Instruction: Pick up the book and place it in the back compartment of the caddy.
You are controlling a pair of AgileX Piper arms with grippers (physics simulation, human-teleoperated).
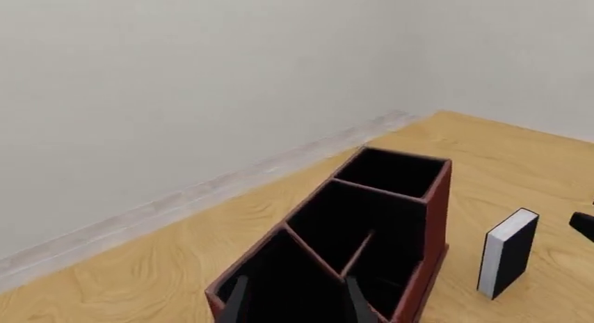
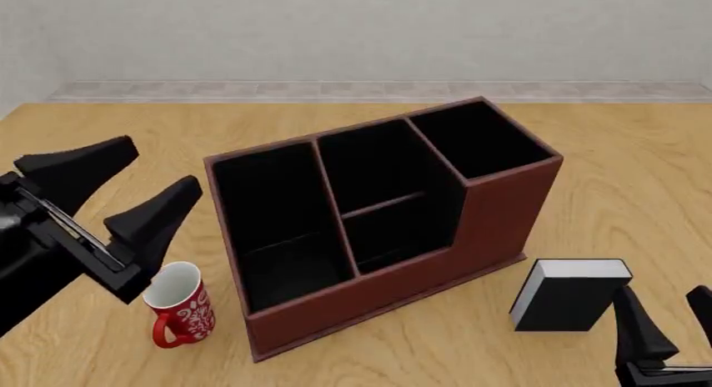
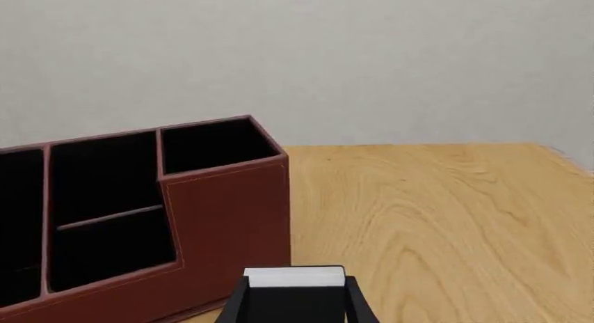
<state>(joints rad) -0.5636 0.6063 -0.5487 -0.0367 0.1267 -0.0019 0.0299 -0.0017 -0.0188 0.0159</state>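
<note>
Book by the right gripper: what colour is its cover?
Plain black, with white page edges; the book shows best in the front view.

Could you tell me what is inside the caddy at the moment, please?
Nothing visible: the caddy shows only black lining in its four cells. Some cell floors are hidden by walls. The book stands outside on the table.

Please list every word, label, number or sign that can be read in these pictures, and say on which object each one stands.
No readable text in any view.
The mug: a white pattern on its red side, too small to tell whether it holds letters.
The book: plain black cover, white page edges, no title showing.
The caddy: plain reddish-brown walls and black lining, no label.
</note>
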